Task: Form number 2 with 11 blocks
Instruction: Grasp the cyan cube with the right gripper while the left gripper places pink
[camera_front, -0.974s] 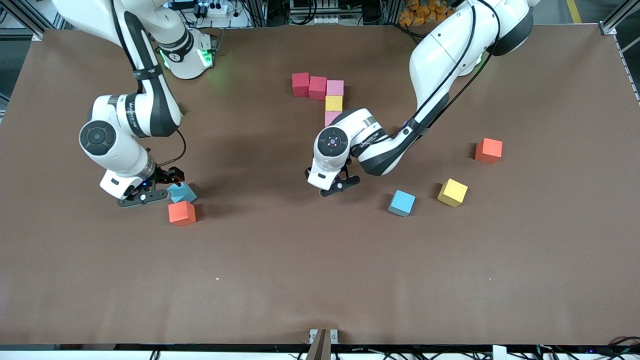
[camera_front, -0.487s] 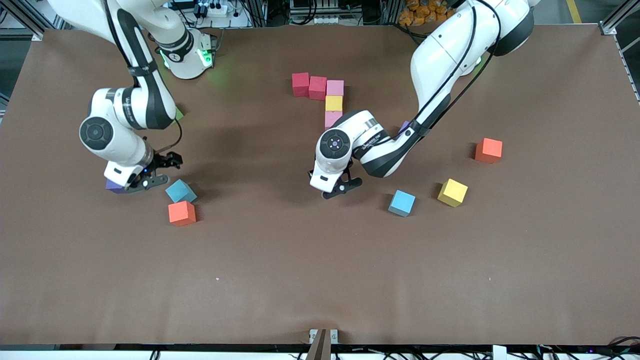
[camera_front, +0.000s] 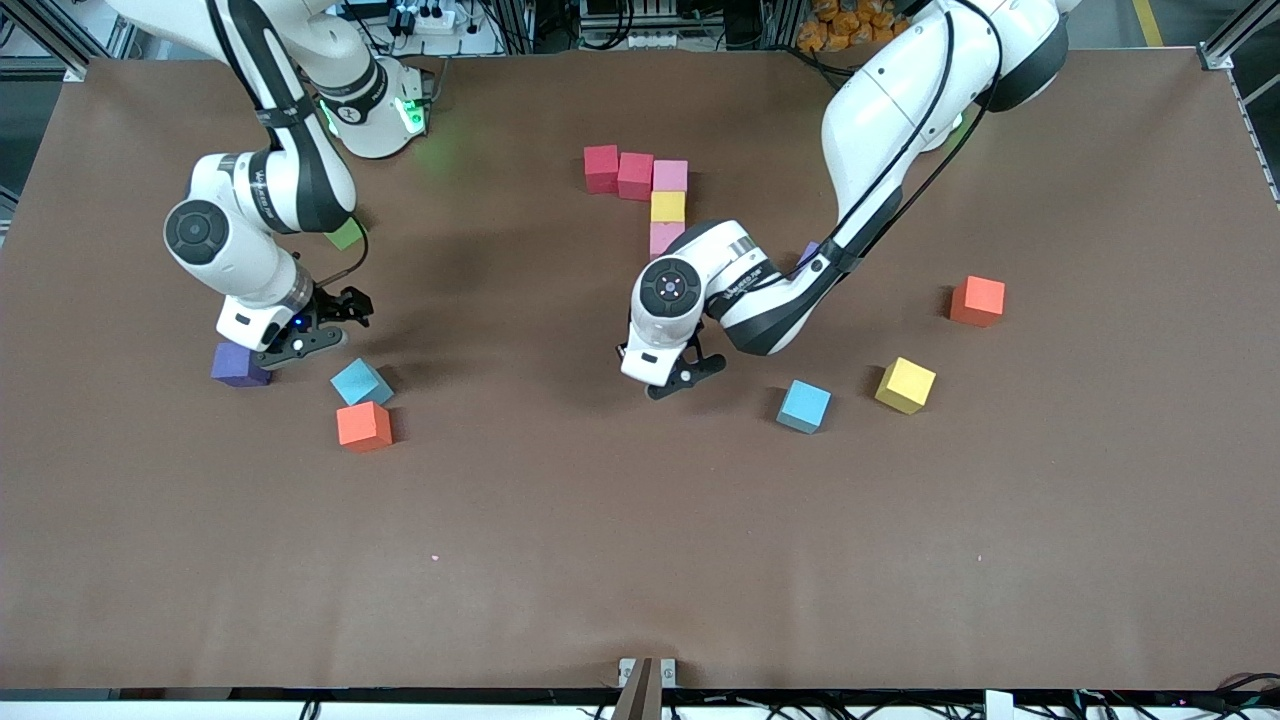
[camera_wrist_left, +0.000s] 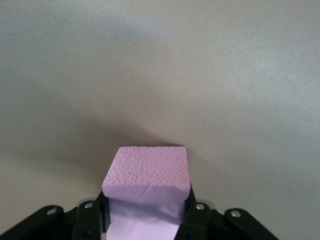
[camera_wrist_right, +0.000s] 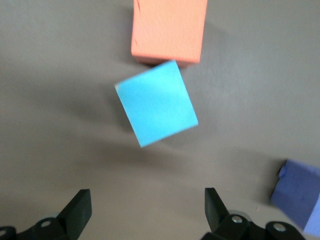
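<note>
My left gripper (camera_front: 672, 378) was clamped on a pale pink foam cube (camera_wrist_left: 147, 167), one finger (camera_wrist_left: 197, 219) pressed to each side face. It hung low over the brown table (camera_front: 640, 560), nearer to the front camera than the started number 2. From the front the cube was hidden under my hand, and I could not tell whether it was touching the tabletop.

The started digit was a row of a crimson foam cube (camera_front: 601, 168), a second crimson cube (camera_front: 635, 176) and a pink cube (camera_front: 670, 176). A yellow cube (camera_front: 667, 206) and another pink cube (camera_front: 661, 238), partly covered by my left wrist, ran from that pink end toward the camera.

Toward the left arm's end lay a light blue cube (camera_front: 805, 405), a yellow cube (camera_front: 905, 385) and an orange-red cube (camera_front: 977, 301), each apart from the others.

My right gripper (camera_front: 325, 322) stood spread wide and empty, over bare table beside a purple cube (camera_front: 238, 364). A tilted light blue cube (camera_front: 360, 381) lay just beside an orange cube (camera_front: 364, 426), which was nearest the camera. A lime-green cube (camera_front: 345, 235) sat by my right forearm.
</note>
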